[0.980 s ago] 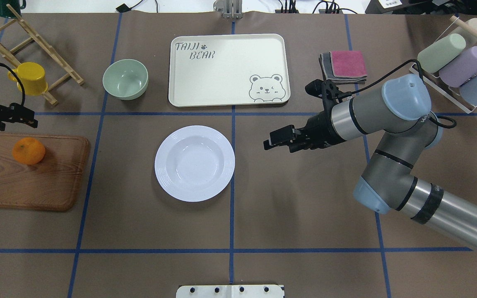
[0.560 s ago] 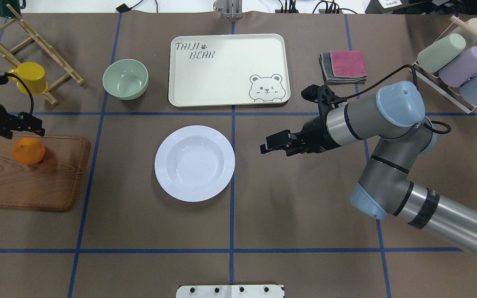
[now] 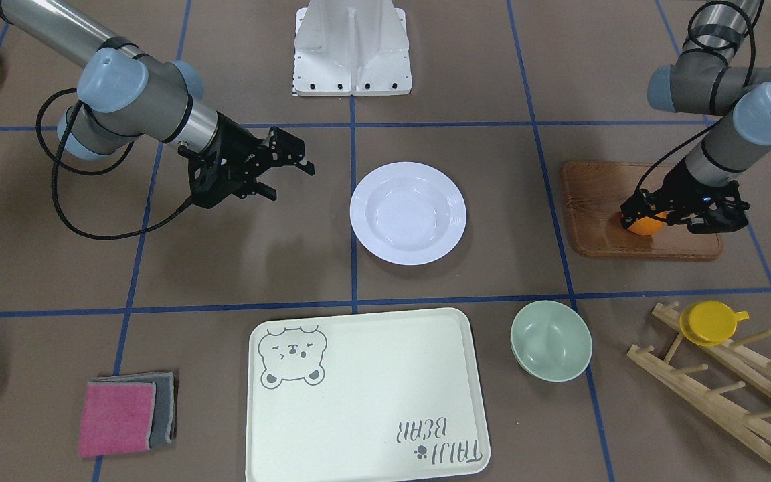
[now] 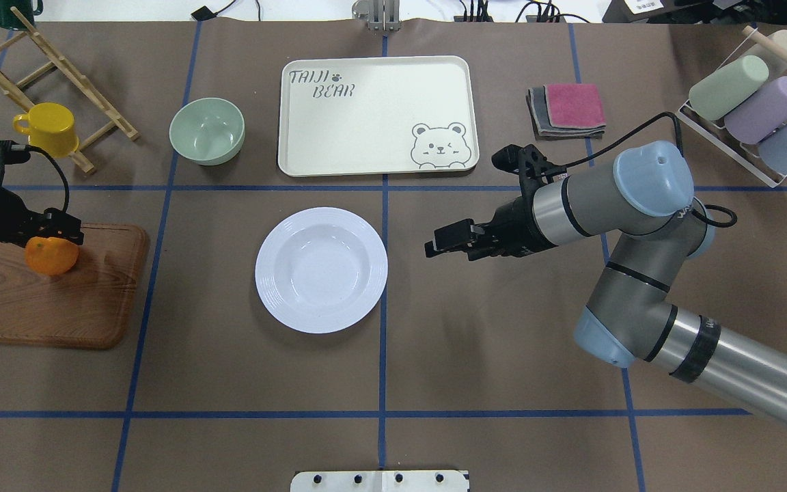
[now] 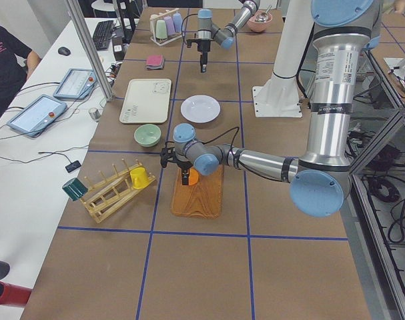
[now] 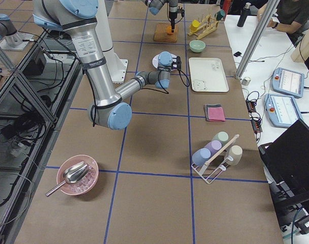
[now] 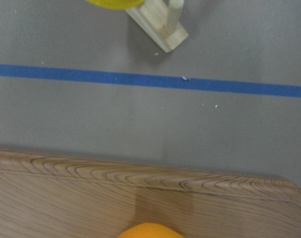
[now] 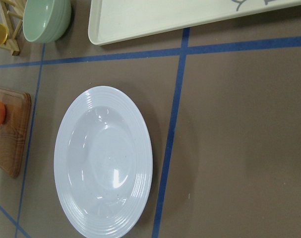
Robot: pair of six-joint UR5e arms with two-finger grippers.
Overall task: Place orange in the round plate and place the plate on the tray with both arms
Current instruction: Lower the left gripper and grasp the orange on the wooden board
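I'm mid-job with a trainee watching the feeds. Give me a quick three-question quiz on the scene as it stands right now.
1. Multiple choice: the orange rests on
A. the tray
B. the wooden board
C. the pale green bowl

2. True or false: the round plate is empty.

3. Short answer: which of the robot's grippers is down at the orange, and which one hovers beside the plate?

Key
1. B
2. True
3. The left gripper is at the orange. The right gripper hovers beside the plate with its jaws apart.
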